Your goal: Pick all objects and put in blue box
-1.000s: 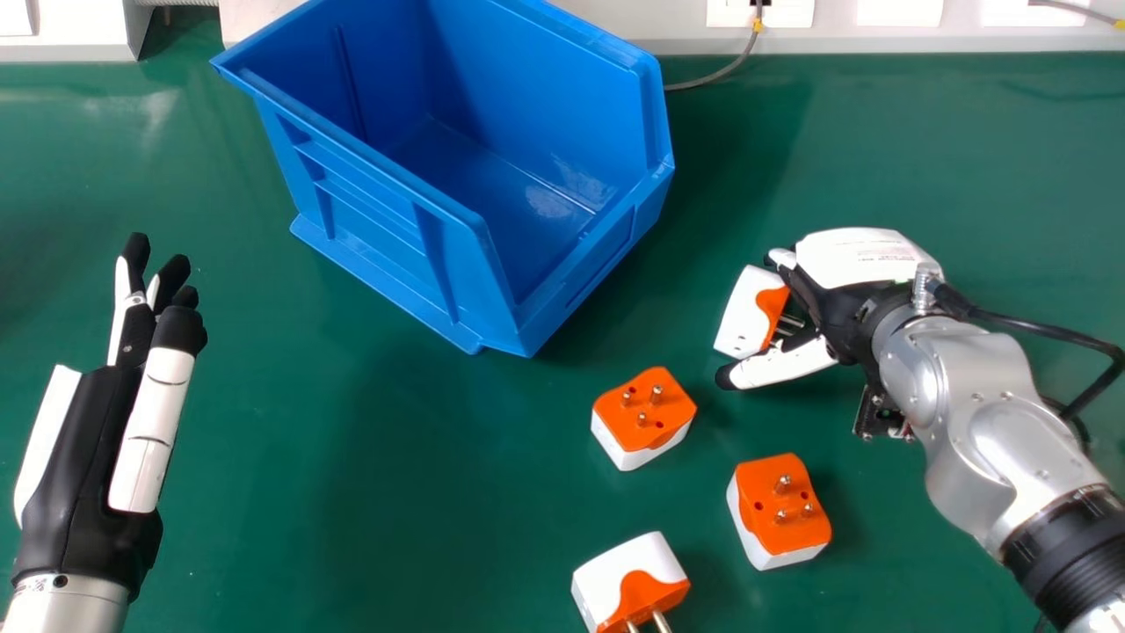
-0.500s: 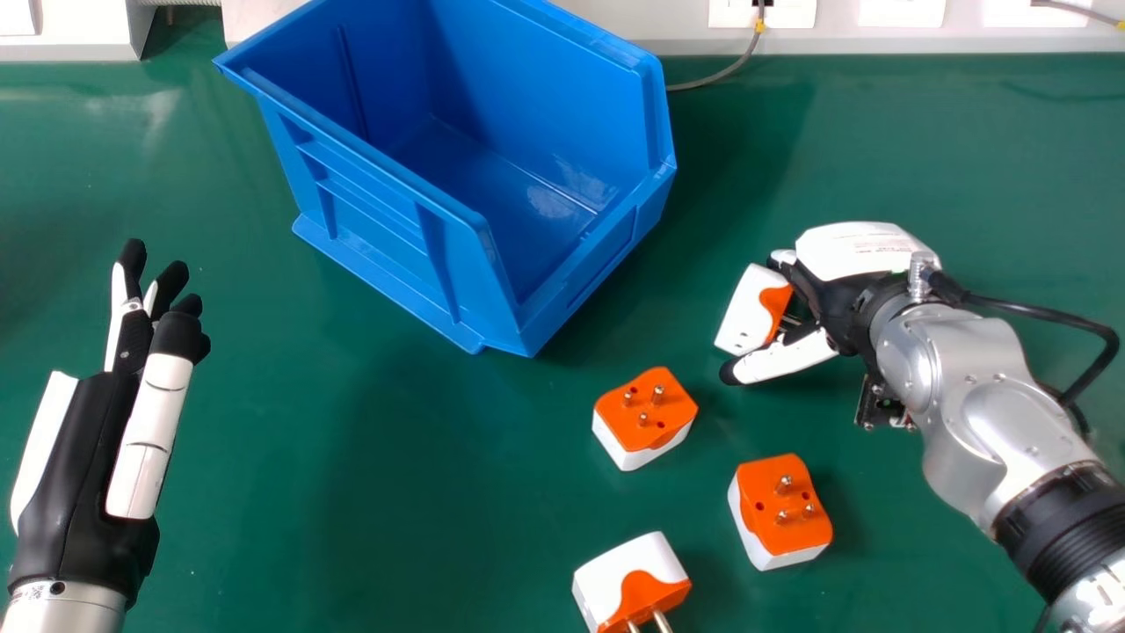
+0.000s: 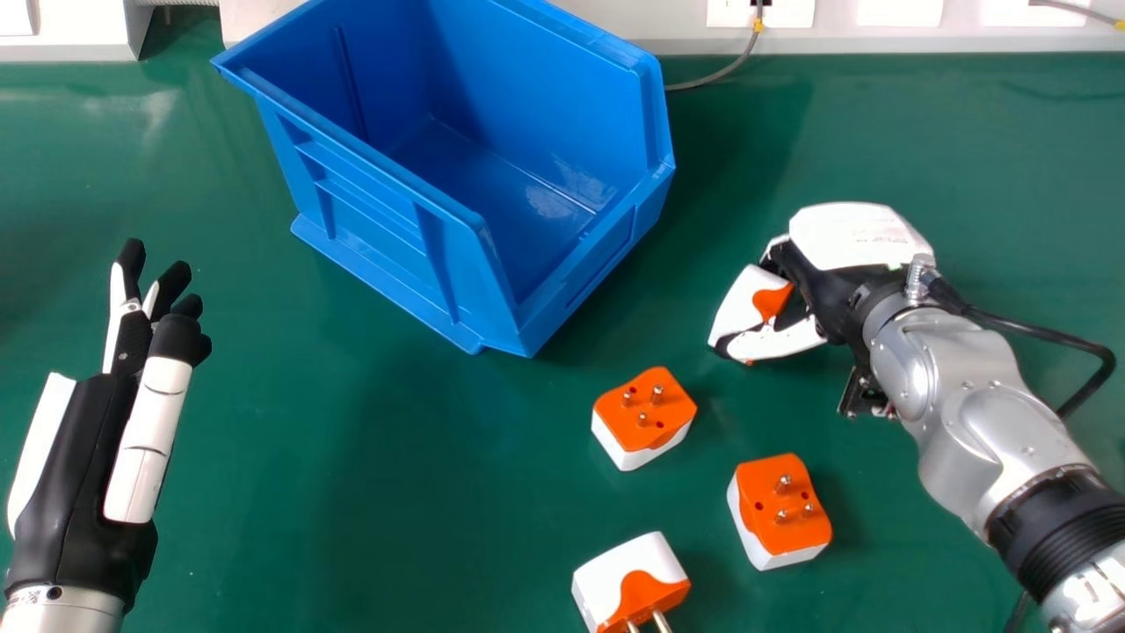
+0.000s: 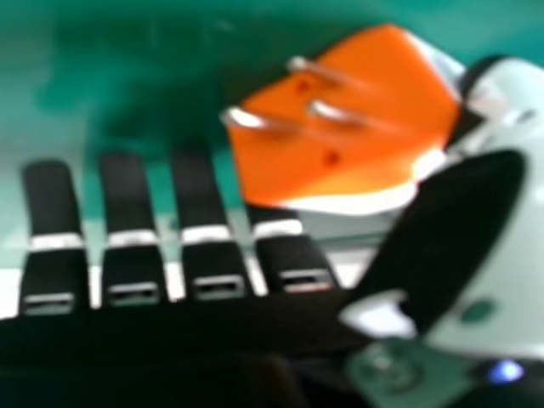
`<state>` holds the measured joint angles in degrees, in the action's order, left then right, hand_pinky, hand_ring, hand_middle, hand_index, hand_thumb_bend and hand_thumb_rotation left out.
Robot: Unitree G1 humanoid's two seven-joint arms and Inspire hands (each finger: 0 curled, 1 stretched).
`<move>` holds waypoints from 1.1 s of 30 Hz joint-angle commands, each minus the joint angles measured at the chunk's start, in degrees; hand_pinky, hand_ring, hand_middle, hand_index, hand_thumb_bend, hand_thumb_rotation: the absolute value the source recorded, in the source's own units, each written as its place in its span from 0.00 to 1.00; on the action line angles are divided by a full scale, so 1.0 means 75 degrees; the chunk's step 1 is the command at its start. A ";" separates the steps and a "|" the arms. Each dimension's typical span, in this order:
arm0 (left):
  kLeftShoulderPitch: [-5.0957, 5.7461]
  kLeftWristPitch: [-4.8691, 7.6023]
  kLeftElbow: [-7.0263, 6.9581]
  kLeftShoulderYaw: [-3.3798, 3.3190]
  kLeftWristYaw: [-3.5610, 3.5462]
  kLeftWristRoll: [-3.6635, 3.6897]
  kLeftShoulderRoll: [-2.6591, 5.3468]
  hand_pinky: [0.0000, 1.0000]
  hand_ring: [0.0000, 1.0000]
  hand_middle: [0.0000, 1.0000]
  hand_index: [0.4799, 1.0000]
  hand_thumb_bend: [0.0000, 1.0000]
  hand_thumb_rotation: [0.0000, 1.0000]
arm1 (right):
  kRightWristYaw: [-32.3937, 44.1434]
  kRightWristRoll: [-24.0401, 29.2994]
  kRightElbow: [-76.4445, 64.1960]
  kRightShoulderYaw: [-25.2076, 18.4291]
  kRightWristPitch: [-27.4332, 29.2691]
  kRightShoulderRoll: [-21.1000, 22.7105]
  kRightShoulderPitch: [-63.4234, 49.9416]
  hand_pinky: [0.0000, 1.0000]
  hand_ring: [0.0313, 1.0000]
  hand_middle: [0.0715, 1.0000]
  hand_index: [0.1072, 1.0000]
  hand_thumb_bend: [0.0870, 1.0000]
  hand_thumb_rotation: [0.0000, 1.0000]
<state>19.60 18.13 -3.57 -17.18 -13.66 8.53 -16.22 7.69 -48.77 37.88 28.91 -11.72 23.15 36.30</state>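
Nearest adapter (image 3: 615, 578) lay prongs toward robot, second adapter (image 3: 787, 505) and third adapter (image 3: 642, 422) prongs up, on green table (image 3: 395, 492). Left hand (image 3: 83, 466) had fingers relaxed. Right hand (image 3: 852, 237) was closing thumb and fingers around fourth adapter (image 3: 772, 301). Blue box (image 3: 387, 215) sat farther off.

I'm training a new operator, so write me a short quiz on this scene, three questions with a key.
1. Which hand has an orange-and-white adapter between its thumb and fingers?
A) left hand
B) right hand

2. True or false: in the head view, the bottommost adapter has its pins pointing towards the bottom edge.

3. Fill in: outside the blue box and away from both hands, ___ adapters lie on the green table.

Key: 1 B; 2 true; 3 three.
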 commanded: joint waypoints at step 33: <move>-0.0032 0.0056 -0.0317 0.0061 -0.0024 -0.0126 -0.0031 0.92 0.97 0.99 1.00 0.73 1.00 | -0.0316 0.0054 -0.0215 -0.0009 -0.0368 0.0032 0.0182 0.01 0.05 0.09 0.21 0.42 0.11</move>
<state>19.75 18.05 -5.09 -16.74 -13.70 7.84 -16.22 5.81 -47.99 37.98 29.28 -14.27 22.11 37.80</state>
